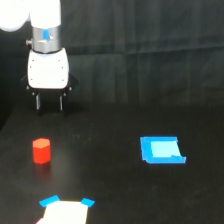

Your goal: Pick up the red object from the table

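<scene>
The pick has not started in any visible way. The red block (41, 150) stands upright on the black bench (110, 190), toward the exterior view's left, free on all sides and untouched. The gripper (49, 102) hangs above and behind it, well apart from it, with its two dark fingers (38, 102) pointing down, spread with a clear gap between them and nothing held. A flat blue tray (162, 150) lies well off to the exterior view's right, and a white piece with blue corners (65, 211) sits at the bottom edge, near the block. Everything remains to do: bring the gripper over the block, descend around it, close and lift. The gap looks wide enough for the block, though that is a judgement.
</scene>
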### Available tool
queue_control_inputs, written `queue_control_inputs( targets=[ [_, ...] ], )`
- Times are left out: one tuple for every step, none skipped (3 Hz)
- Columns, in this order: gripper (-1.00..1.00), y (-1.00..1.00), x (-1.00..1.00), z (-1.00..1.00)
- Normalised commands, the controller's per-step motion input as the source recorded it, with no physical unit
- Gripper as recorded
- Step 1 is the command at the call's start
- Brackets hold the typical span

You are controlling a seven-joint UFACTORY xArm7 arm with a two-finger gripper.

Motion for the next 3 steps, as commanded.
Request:
queue_control_inputs(
  targets=[
    [0.90,-0.99,-0.51,-0.51],
    [1.00,-1.00,-0.03,-0.27],
    [0.36,-1.00,-0.07,0.00]
  ],
)
